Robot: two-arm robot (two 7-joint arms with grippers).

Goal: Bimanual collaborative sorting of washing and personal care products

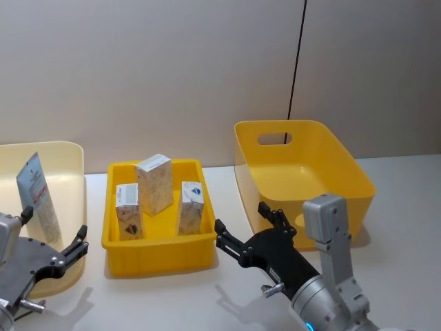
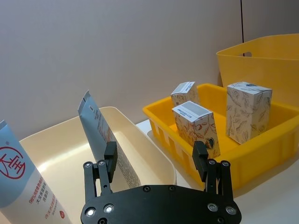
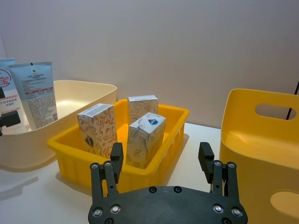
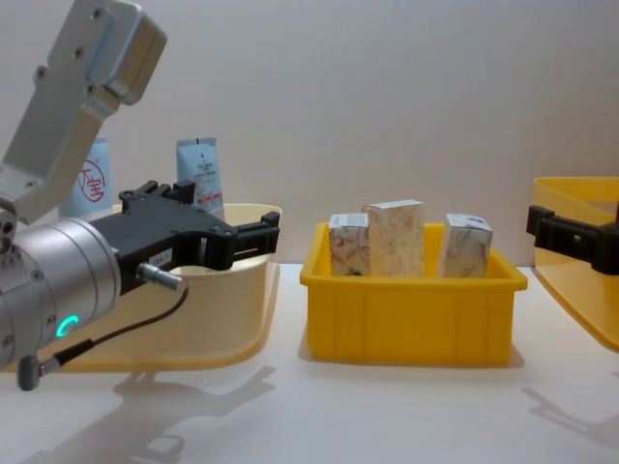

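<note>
Standing in the shallow yellow tray (image 1: 157, 243) at the middle of the counter (image 1: 165, 296): 3 patterned cartons (image 1: 154, 183). Leaning upright in the cream bin (image 1: 69, 153) to the left: 2 pale-blue tubes (image 3: 33, 93), 1 with a red circled mark. At that bin's near rim: left hand (image 2: 155, 151), spread apart, holding nothing. Between tray and deep yellow bin (image 1: 344, 165): right hand (image 3: 160, 150), likewise apart, empty.

- The scene is lit brightly and evenly from above; no harsh glare is seen.
- Soft, blurred-edged shadows are cast on the white table (image 1: 172, 303) under the left gripper (image 1: 55, 222) and beside the shallow yellow bin (image 1: 158, 252).
- The wall behind is left evenly lit.
</note>
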